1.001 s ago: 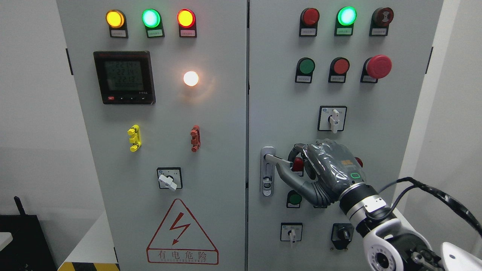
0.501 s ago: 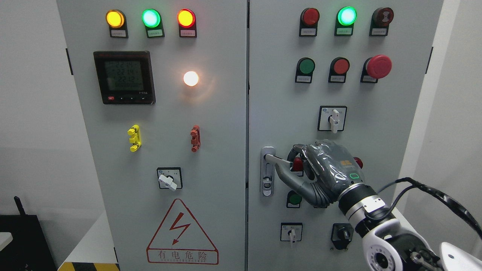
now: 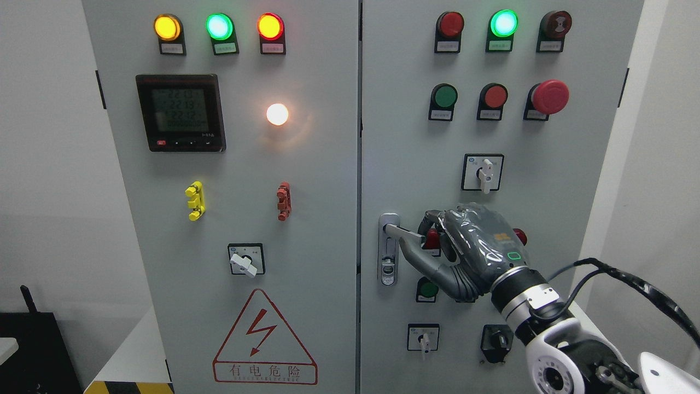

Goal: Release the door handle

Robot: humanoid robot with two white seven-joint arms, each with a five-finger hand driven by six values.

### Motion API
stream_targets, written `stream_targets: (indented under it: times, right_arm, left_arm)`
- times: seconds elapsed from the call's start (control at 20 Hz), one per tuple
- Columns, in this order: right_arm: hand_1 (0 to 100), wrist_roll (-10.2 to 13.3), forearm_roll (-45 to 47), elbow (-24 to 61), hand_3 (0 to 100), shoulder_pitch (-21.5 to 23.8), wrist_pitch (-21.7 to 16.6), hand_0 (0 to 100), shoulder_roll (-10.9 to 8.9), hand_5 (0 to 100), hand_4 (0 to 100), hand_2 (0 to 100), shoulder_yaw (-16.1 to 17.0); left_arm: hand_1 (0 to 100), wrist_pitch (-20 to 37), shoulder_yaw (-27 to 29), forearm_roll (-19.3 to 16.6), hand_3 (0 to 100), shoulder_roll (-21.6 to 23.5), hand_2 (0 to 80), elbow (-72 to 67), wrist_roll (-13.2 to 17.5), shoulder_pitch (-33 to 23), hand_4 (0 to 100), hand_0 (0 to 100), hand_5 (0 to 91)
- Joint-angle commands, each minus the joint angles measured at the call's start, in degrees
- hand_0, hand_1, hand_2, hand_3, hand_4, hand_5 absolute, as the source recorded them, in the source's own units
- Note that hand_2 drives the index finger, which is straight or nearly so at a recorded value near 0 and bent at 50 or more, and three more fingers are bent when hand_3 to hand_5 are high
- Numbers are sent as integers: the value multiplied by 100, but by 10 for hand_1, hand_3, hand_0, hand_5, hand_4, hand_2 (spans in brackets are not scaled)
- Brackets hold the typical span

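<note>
The door handle [image 3: 403, 234] is a silver metal lever on the right cabinet door, near that door's left edge. It juts rightward from the top of a tall, narrow silver backplate [image 3: 388, 257], roughly level, its right end hidden.

Your right hand [image 3: 465, 254] is dark grey, its back covered by a glossy, wrinkled grey shell with a small orange mark and a green-outlined rounded rectangle near the wrist. The fingers [image 3: 418, 257] are matte grey and jointed, with ribbed folds at the thumb base. Behind it you have a black collar, then a silver metal wrist ring [image 3: 533, 301]. The forearm [image 3: 569, 355] is white with black round joint housings, and a black cable [image 3: 634, 282] loops above it at the right.
</note>
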State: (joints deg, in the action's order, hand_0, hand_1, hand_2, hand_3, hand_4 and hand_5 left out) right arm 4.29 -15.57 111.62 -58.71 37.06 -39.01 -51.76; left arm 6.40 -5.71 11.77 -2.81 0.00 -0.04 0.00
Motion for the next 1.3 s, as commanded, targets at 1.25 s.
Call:
stream_targets:
  times: [1.25]
  right_arm:
    - [0,1,10,0,1000,17,-6,411,113,1000,1000,571,8]
  left_arm:
    - [389,2,0,0,0,0,0,176,-5,-184,0,120,0]
